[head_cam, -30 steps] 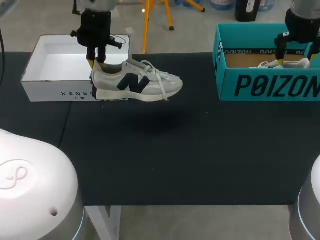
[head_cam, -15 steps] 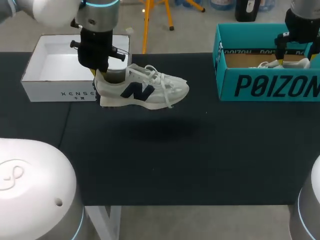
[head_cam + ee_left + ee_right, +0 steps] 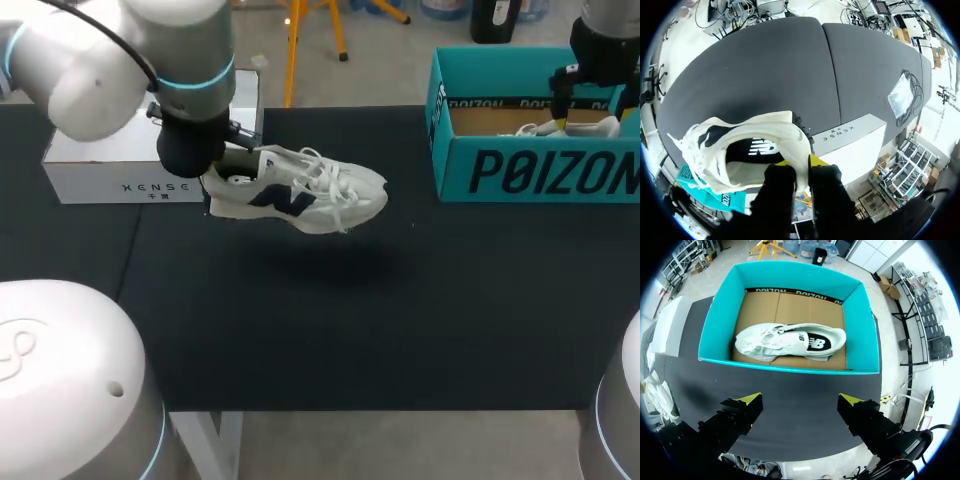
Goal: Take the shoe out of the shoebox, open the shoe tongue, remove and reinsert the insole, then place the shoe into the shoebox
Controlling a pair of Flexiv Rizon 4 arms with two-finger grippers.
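Observation:
A white sneaker (image 3: 300, 195) with a dark logo hangs above the black table, toe pointing right. My left gripper (image 3: 218, 165) is shut on its heel collar, one finger inside the shoe and one outside. The left wrist view shows the sneaker (image 3: 740, 145) pinched at the gripper (image 3: 801, 170), with the white shoebox (image 3: 855, 145) behind it. My right gripper (image 3: 592, 112) stands open above the teal shoebox (image 3: 530, 170). In the right wrist view that gripper (image 3: 802, 402) holds nothing, and a second white sneaker (image 3: 790, 342) lies inside the teal shoebox (image 3: 790, 370).
The white shoebox (image 3: 110, 180) stands at the back left, partly hidden by my left arm. The black table mat (image 3: 350, 320) stretches between the two boxes and toward the front edge.
My left arm has carried the sneaker right and forward, away from the white shoebox, and the shoe has tipped slightly. The right arm has not moved.

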